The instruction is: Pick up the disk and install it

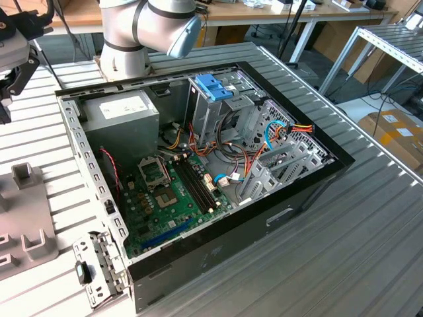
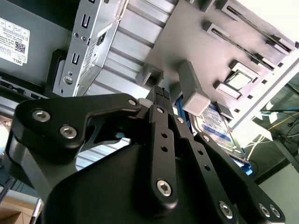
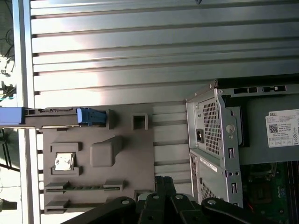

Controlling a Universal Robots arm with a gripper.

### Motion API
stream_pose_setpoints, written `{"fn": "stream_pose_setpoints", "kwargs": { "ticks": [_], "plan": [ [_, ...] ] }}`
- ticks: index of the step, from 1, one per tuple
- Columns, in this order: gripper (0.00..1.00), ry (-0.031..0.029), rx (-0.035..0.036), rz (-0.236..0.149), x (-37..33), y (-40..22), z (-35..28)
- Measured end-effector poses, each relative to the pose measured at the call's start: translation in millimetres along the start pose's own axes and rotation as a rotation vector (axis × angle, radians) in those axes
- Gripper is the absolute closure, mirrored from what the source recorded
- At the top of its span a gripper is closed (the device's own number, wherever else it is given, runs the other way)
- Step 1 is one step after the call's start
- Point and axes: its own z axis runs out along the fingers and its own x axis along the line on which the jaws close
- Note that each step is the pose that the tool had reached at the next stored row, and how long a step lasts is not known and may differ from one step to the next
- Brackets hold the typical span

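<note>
The disk [image 3: 91, 116] stands on edge in a fixture [image 3: 135, 154] slot on the worktop [image 3: 140, 46], so its carrier is presented for grasping. The gripper [image 3: 163, 184], clenched and empty, hovers near the fixture.

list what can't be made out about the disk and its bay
- Second wrist view: the end effector covers most of the disk; just part of its label face shows.
- First wrist view: the disk is edge-on in the grey fixture, one end cut by the frame edge.
- Exterior view: cage walls and cables hide the bay below the blue bracket.
</note>
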Motion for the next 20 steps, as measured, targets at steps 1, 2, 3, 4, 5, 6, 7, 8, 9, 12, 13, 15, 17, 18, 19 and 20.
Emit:
{"fn": "stream_pose_setpoints", "kwargs": {
  "ticks": [1,2,3,4,5,6,7,8,9,12,13,15,17,18,19,20],
  "plan": [
    [0.89,0.0,0.0,0.0,0.4,0.0,0.0],
    [0.89,0.0001,0.0,0.0,0.9,-0.1,-0.1],
    [0.89,0.0001,0.0,0.0,1.3,-0.1,-0.1],
    [0.89,0.0,0.0,0.0,1.6,-0.1,0.0],
    [0.89,0.0,0.0,0.0,1.9,-0.1,-0.1],
    [0.89,0.0,0.0,0.0,2.4,-0.2,-0.1],
    [0.89,0.0,0.0,0.0,2.7,-0.2,-0.1],
    [0.89,0.0,0.0,0.0,3.0,-0.2,-0.1],
    [0.89,0.0,0.0,0.0,3.3,-0.2,-0.1],
    [0.89,0.0,0.0,0.0,4.4,-0.3,-0.1],
    [0.89,0.0,0.0,0.0,4.8,-0.3,-0.1],
    [0.89,0.0,0.0,0.0,5.7,-0.4,-0.2],
    [0.89,0.0,0.0,0.0,6.3,-0.5,-0.2],
    [0.89,0.0,0.0,0.0,6.6,-0.5,-0.2],
    [0.89,0.0,0.0,0.0,6.9,-0.5,-0.2],
    [0.89,0.0001,0.0,0.0,7.2,-0.5,-0.2]
  ]
}}
